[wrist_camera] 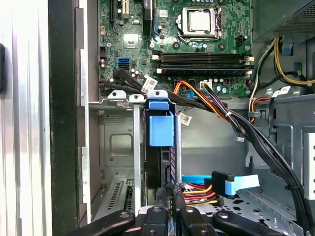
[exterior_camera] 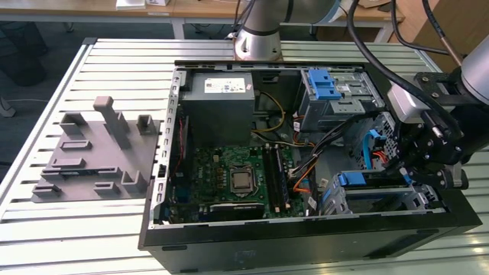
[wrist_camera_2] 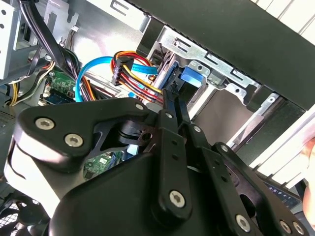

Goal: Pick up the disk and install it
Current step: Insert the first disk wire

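The disk (wrist_camera: 160, 147) stands on edge in the drive bay (exterior_camera: 382, 192) at the exterior view's right. The tool (wrist_camera: 170, 196) has its fingers pinched shut at the disk's end. The disk looks stiff, fairly heavy and shock-sensitive; its blue rails seem the safest hold.

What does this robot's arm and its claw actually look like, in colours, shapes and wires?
The arm is a silver-grey tube with rounded joints, and thick black cables loop along it. The gripper is matt black: flat linked bars that narrow to two slim fingers, pinned with round silver screws. A pale grey block sits just above the black gripper in the exterior view.
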Robot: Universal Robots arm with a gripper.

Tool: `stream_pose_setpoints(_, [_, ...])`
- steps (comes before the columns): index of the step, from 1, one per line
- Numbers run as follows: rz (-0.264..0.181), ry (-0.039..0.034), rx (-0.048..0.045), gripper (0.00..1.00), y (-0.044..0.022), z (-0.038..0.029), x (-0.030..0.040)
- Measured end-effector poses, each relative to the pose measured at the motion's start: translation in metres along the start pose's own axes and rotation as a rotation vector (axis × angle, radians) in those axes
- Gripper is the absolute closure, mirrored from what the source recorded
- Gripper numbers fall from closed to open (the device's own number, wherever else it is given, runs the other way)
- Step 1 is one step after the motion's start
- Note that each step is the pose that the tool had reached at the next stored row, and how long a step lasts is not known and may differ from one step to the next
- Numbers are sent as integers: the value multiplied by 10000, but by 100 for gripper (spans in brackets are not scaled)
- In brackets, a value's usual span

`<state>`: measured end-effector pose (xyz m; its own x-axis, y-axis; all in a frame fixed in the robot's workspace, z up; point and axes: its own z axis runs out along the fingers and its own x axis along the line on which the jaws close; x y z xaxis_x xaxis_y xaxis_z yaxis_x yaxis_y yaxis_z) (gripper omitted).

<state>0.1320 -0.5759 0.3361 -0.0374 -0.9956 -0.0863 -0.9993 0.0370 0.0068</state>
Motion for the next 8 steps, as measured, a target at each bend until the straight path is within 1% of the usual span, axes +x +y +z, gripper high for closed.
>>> stream_pose_setpoints(4, [50, 0, -41, 84, -8, 3, 0])
stream_pose_setpoints(8, [97, 3, -118, 84, -31, 3, -1])
